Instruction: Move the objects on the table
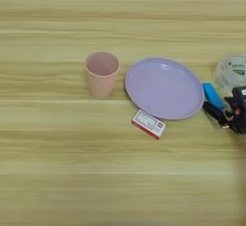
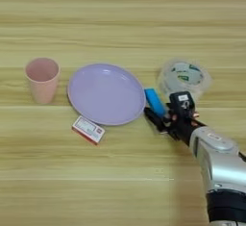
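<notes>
Left eye: pink cup (image 1: 101,73) upright, left of a lilac plate (image 1: 164,88), small red-white box (image 1: 148,124) just below its rim, all on the table (image 1: 72,172). Blue block (image 1: 212,95) by the plate's right edge, container (image 1: 232,71) behind. Right eye: gripper (image 2: 161,117) right at the block (image 2: 155,101), jaws look slightly apart around its lower end, hard to tell if clamped. Could nudge the plate or bump the container (image 2: 184,77), both too close.
</notes>
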{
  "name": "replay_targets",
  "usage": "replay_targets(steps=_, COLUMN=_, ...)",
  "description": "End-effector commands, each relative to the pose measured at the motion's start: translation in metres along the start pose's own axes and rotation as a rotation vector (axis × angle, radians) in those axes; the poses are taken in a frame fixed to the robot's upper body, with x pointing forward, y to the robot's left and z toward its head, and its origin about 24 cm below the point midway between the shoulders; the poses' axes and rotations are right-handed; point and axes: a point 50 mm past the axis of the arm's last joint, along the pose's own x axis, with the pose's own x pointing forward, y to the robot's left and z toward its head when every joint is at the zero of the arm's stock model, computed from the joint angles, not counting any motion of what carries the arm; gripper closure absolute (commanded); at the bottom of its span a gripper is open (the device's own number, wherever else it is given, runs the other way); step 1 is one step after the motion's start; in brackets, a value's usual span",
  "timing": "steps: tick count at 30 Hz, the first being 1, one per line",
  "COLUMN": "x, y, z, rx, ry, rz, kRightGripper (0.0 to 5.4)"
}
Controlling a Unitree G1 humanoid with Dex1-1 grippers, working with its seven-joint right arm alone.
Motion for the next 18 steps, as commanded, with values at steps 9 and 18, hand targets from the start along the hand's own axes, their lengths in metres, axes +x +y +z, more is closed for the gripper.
replay_targets(steps=9, x=-0.0009, y=-0.0059, z=0.0299, rx=-0.082, ry=-0.095, rz=-0.025, kRightGripper=3.31)
replay_targets(steps=18, x=-0.0006, y=-0.006, z=0.0314, rx=-0.081, ry=-0.1, rz=-0.028, kRightGripper=3.99)
